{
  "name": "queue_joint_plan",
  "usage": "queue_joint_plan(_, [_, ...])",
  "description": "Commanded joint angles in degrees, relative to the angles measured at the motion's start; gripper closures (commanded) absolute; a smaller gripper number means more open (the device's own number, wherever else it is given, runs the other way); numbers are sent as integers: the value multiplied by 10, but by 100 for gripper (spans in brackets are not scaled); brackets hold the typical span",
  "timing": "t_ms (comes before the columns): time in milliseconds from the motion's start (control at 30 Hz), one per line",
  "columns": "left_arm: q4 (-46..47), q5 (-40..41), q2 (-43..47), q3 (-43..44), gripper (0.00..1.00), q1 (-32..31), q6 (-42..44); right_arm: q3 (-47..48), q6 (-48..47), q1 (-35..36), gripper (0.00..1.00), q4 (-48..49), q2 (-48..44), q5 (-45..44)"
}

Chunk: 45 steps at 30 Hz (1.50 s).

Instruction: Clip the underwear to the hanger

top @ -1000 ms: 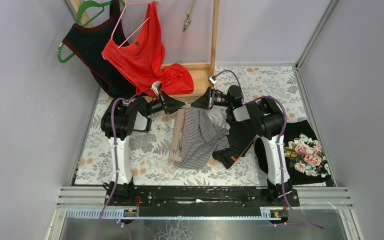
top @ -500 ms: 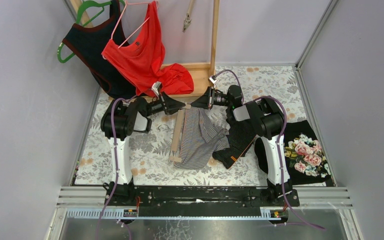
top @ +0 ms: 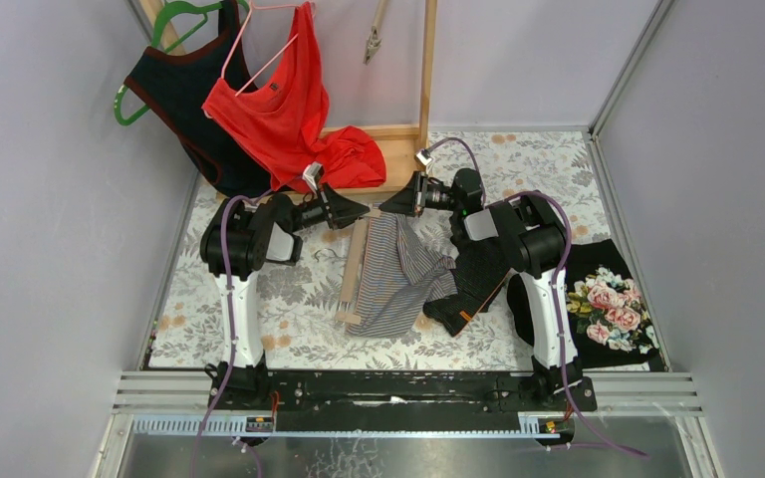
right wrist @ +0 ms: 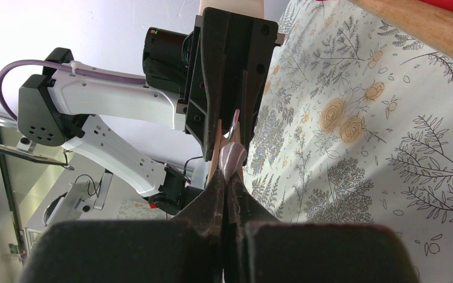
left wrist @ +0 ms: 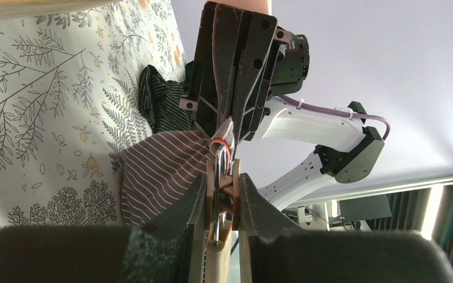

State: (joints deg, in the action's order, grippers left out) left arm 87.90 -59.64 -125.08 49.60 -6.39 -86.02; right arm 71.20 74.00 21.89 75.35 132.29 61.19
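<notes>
Floral table point(top: 284, 299): left hand point(left wrist: 221, 184) clamps one hanger point(top: 351, 271), right hand point(right wrist: 230, 177) one underwear point(top: 398, 281).

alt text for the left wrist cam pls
The left gripper squeezes a wooden hanger clip while the right gripper, facing it, pinches the edge of striped underwear at the clip's mouth. A floral tablecloth lies behind.

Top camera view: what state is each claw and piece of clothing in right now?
Left gripper: shut on the hanger clip.
Right gripper: shut on a corner of the striped underwear.
Striped underwear: crumpled on the table, that corner lifted to the clip.
Wooden hanger: held up off the table at its clip end.
Red tank top: hung up at the back.
Dark top: hung up at the back.
</notes>
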Motion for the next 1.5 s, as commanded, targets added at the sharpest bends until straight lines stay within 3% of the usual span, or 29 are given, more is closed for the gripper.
queue_joint_plan(0, [46, -35, 9, -7, 100, -6, 5, 29, -2, -6, 100, 29, -5, -4])
queue_joint_plan(767, [46, -53, -3, 2, 99, -6, -4, 35, -2, -7, 100, 23, -5, -2])
queue_joint_plan(933, [45, -55, -5, 4, 83, -6, -5, 34, -1, -7, 100, 23, -5, -2])
queue_joint_plan(1100, [45, -53, -6, 4, 43, -4, -6, 33, -1, -6, 100, 23, -4, -1])
queue_joint_plan(1200, [45, -50, -5, 2, 10, -2, -8, 33, 0, -7, 100, 24, -4, -1])
queue_joint_plan(1300, [45, -48, -5, 3, 1, 0, -9, 31, 0, -7, 100, 26, -5, -1])
queue_joint_plan(1467, [45, -40, -4, 2, 0, 8, -15, 26, 0, -7, 100, 28, -5, -1])
